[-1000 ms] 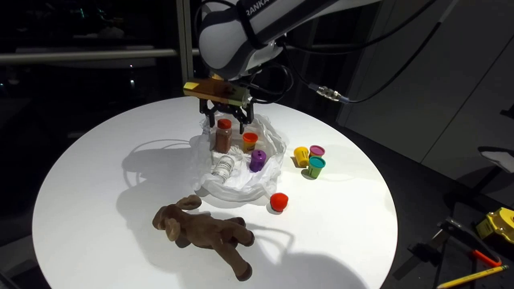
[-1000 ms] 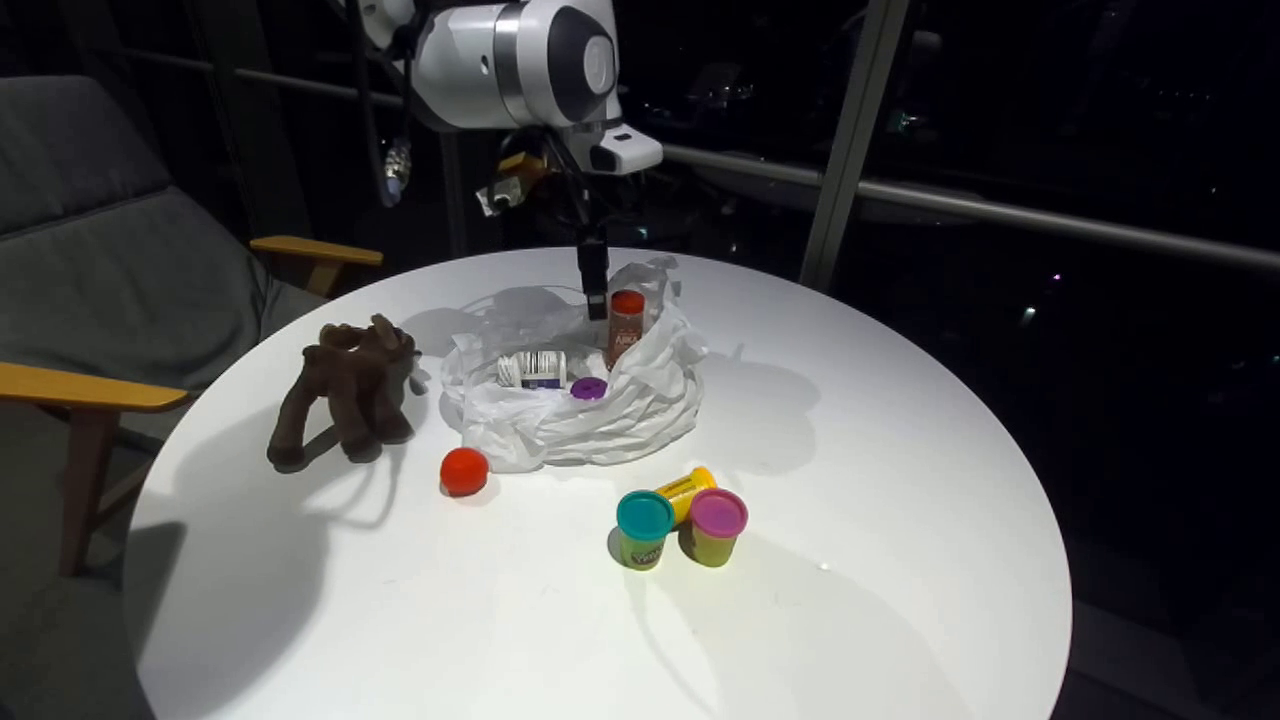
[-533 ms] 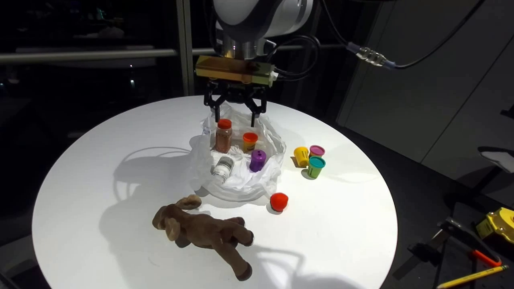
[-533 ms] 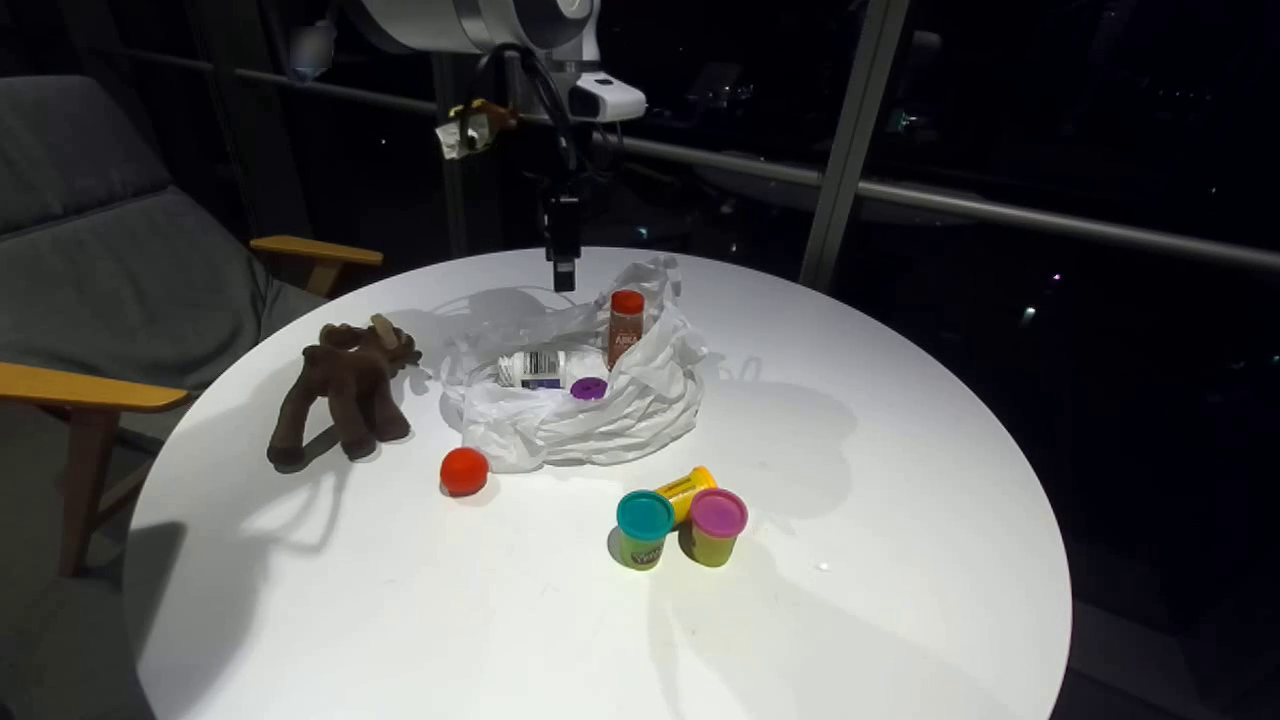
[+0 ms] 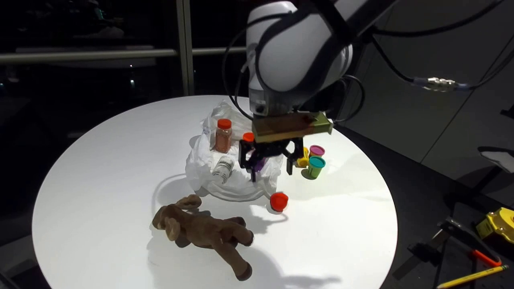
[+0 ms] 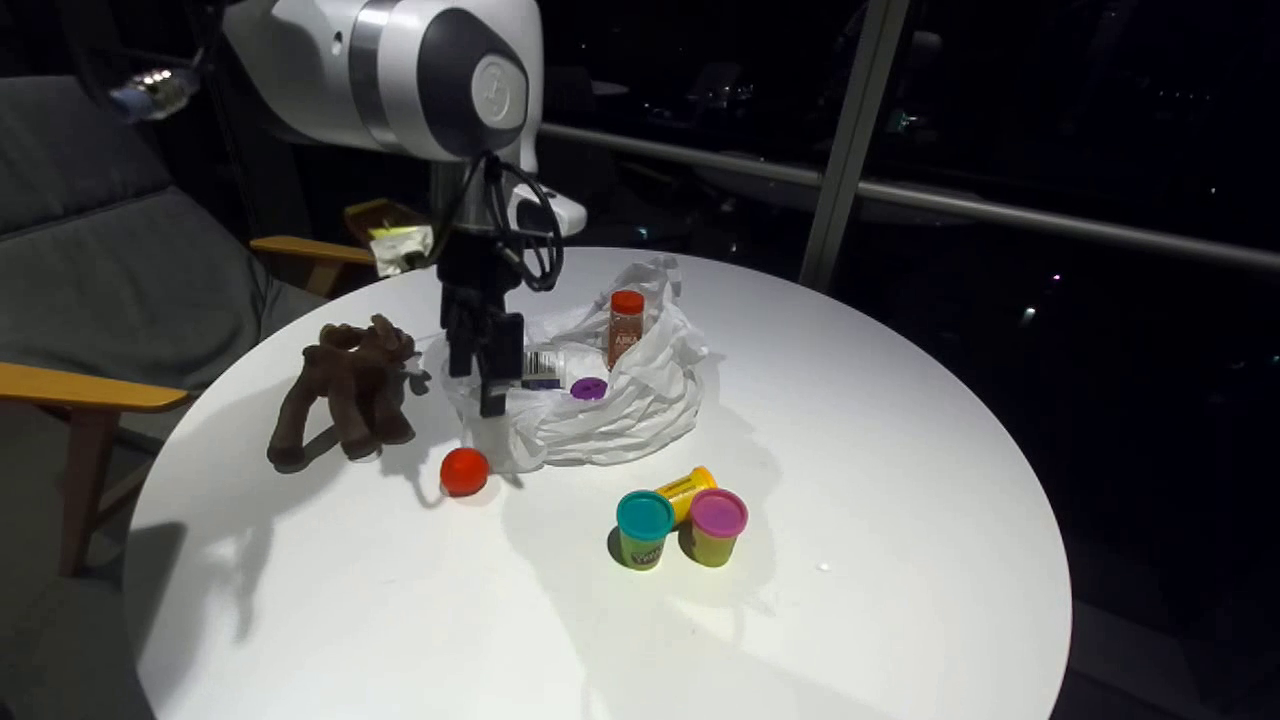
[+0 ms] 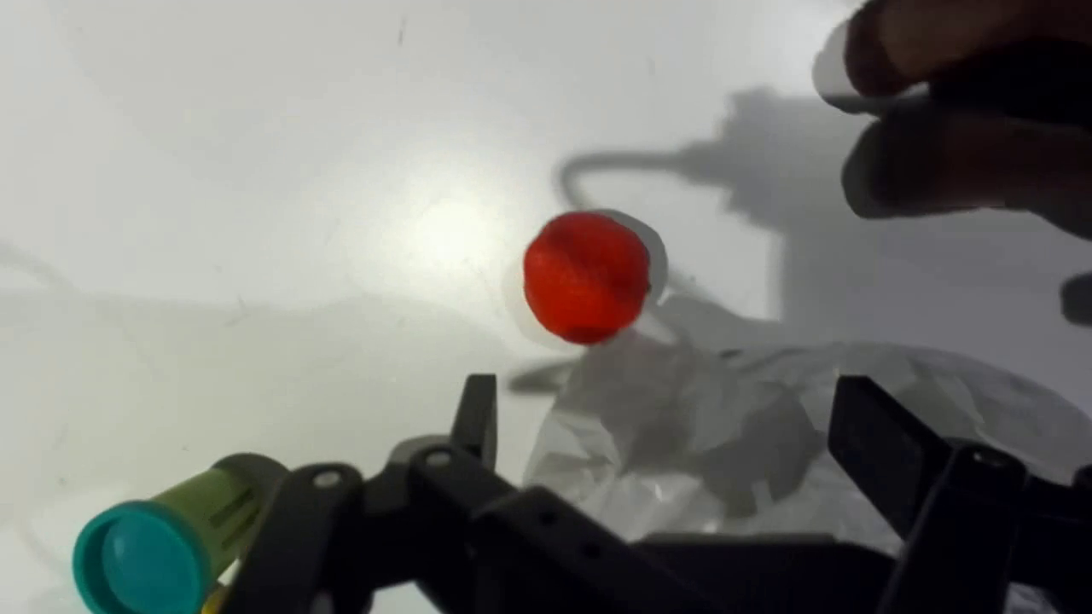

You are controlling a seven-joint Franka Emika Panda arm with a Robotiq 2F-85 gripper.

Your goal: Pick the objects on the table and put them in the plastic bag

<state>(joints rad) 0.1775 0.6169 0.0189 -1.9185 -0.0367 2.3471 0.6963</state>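
A red ball [image 5: 279,202] [image 6: 464,471] [image 7: 587,277] rests on the white table [image 5: 100,200] beside the rim of the plastic bag [image 5: 237,195] [image 6: 640,425]. My gripper [image 5: 271,176] [image 6: 478,390] [image 7: 665,388] hangs open above that rim, nothing between its fingers, the ball beyond their tips in the wrist view. Inside the bag are a red-capped bottle [image 5: 223,138], a white bottle [image 6: 543,370], an orange cup [image 5: 248,137] and a purple container [image 6: 588,388], partly hidden. The brown plush toy [image 5: 204,230] lies outside it, as do teal [image 6: 645,515], magenta [image 6: 718,515] and yellow [image 6: 690,487] cups.
A grey armchair [image 6: 90,230] with wooden armrests stands close to the table's edge in an exterior view. Off the table, a yellow tape measure [image 5: 498,224] and a pencil [image 5: 472,277] lie on a dark surface. A window rail [image 6: 1000,210] runs behind.
After rising from over the bag's far part, my gripper has come down and across to the rim near the red ball. Its jaws have stayed apart; the objects have not moved.
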